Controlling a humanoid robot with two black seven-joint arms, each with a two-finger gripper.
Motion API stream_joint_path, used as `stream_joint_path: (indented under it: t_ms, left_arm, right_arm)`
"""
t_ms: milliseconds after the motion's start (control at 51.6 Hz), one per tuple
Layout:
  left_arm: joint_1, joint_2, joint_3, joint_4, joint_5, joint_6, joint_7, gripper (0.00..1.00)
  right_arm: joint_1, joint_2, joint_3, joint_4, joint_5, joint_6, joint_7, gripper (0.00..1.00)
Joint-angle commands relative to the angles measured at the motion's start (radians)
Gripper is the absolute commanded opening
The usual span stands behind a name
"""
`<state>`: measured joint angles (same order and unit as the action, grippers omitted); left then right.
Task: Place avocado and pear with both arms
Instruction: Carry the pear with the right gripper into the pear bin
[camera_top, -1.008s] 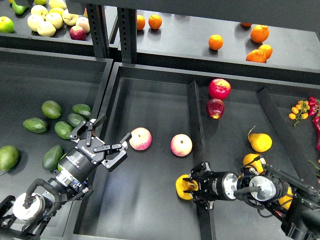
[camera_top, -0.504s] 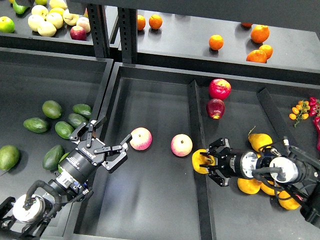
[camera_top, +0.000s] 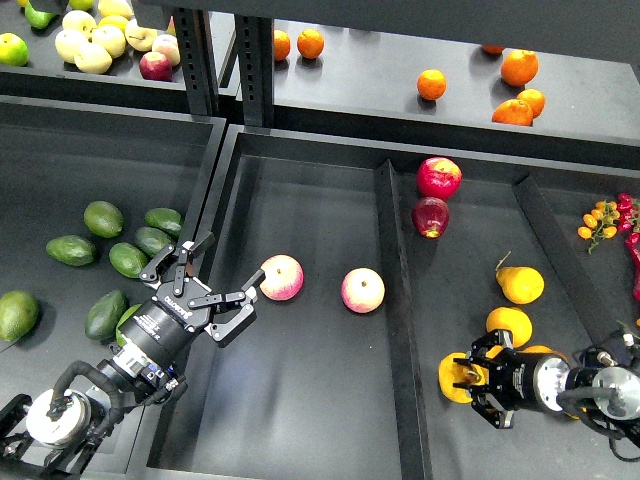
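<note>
My right gripper (camera_top: 466, 378) is shut on the pear (camera_top: 460, 377), yellow-orange with a dark patch, low in the right compartment just right of the divider (camera_top: 396, 320). Three other pears (camera_top: 520, 285) (camera_top: 510, 323) lie beside it. My left gripper (camera_top: 228, 264) is open and empty above the wall between the left bin and the middle compartment, its fingertip close to a pink-yellow apple (camera_top: 281, 277). Several dark green avocados (camera_top: 127, 260) lie in the left bin, left of that gripper. I cannot tell which one is the task's avocado.
A second pink-yellow apple (camera_top: 362, 290) lies in the middle compartment. Two red apples (camera_top: 439, 177) (camera_top: 431, 216) sit at the back of the right compartment. A larger pale green fruit (camera_top: 17, 313) is at far left. Oranges (camera_top: 519, 67) are on the upper shelf, small tomatoes (camera_top: 603, 218) at right.
My right gripper carried the pear from the middle compartment over the divider and down into the right compartment near the other pears. The left arm has barely moved.
</note>
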<state>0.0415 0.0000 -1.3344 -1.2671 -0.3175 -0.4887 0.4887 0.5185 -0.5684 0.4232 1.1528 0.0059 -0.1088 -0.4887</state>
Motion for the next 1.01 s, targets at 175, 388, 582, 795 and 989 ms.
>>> stream_joint_path:
  t_ms: [175,388,582,795,989]
  left_arm:
    - [0.0,0.0,-0.002,0.002,0.0,0.0,0.0,0.99]
    - [0.0,0.0,-0.002,0.002,0.0,0.0,0.0,0.99]
    - [0.0,0.0,-0.002,0.002,0.0,0.0,0.0,0.99]
    - [0.001,0.0,-0.002,0.002,0.0,0.0,0.0,0.99]
    - [0.008,0.0,0.0,0.0,0.0,0.0,0.0,0.99]
  right_arm:
    - [-0.044,-0.002,0.003,-0.013,-0.058,-0.006,0.0,0.18]
    - [-0.044,-0.005,0.005,-0.011,-0.063,-0.018,0.0,0.28]
    - [-0.043,-0.005,0.005,-0.004,-0.07,-0.054,0.0,0.48]
    - [-0.035,-0.007,0.011,0.016,-0.064,-0.104,0.0,0.63]
    - [-0.025,-0.008,0.014,0.068,-0.064,-0.158,0.0,0.81]
